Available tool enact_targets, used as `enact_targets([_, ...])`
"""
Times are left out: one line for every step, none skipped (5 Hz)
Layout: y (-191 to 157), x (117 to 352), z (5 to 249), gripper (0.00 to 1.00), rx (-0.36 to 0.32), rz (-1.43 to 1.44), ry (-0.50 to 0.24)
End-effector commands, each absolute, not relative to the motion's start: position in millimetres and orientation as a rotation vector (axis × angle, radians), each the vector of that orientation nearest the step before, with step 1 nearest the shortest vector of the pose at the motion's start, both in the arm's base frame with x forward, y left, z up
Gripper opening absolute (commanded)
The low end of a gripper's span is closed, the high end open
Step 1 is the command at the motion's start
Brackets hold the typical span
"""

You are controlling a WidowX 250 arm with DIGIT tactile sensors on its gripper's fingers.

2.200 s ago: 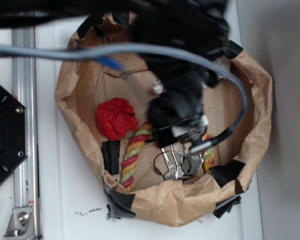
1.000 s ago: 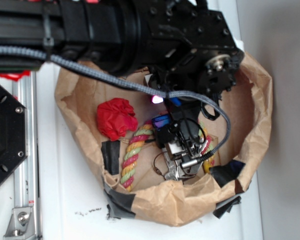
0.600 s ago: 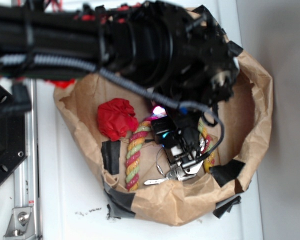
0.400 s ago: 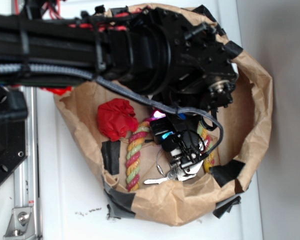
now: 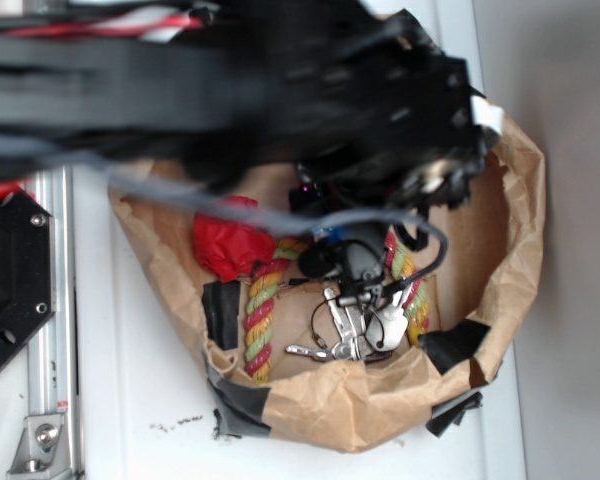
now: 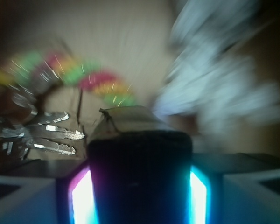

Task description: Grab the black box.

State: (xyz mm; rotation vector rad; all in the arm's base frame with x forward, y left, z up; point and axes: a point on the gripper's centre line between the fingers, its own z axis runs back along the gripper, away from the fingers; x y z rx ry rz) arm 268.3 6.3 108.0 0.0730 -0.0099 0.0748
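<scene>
In the wrist view the black box [image 6: 140, 172] fills the space between my two glowing pads, one pink-white [image 6: 82, 198] and one cyan [image 6: 197, 196]. Both pads press its sides, so my gripper [image 6: 140, 191] is shut on it. A brownish scrap shows at the box's far end. From the exterior view my gripper [image 5: 345, 265] hangs inside the brown paper bag [image 5: 380, 400], above the keys, and a dark rounded lump that looks like the black box [image 5: 320, 262] sits at its tip. The blurred arm hides the bag's back half.
A bunch of keys [image 5: 345, 330] [image 6: 51, 135] lies on the bag floor beside a striped rope [image 5: 260, 320] [image 6: 102, 84]. A red paper ball [image 5: 225, 245] and a black tape patch [image 5: 220, 312] are at the left. Outside stand a black hexagonal plate [image 5: 5, 280] and a metal rail [image 5: 50, 330].
The gripper has drawn back from the keys toward the bag's middle, and the arm is blurred from moving. The keys stay on the bag floor, slightly shifted.
</scene>
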Motion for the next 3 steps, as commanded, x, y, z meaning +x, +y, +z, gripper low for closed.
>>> enact_targets([-4.9, 249.0, 207.2, 0.00, 0.112, 0.038, -0.095])
enact_targets([-5.6, 249.6, 201.4, 0.00, 0.115, 0.046, -0.058])
enact_targets([-0.9, 249.3, 200.0, 0.00, 0.083, 0.057, -0.085])
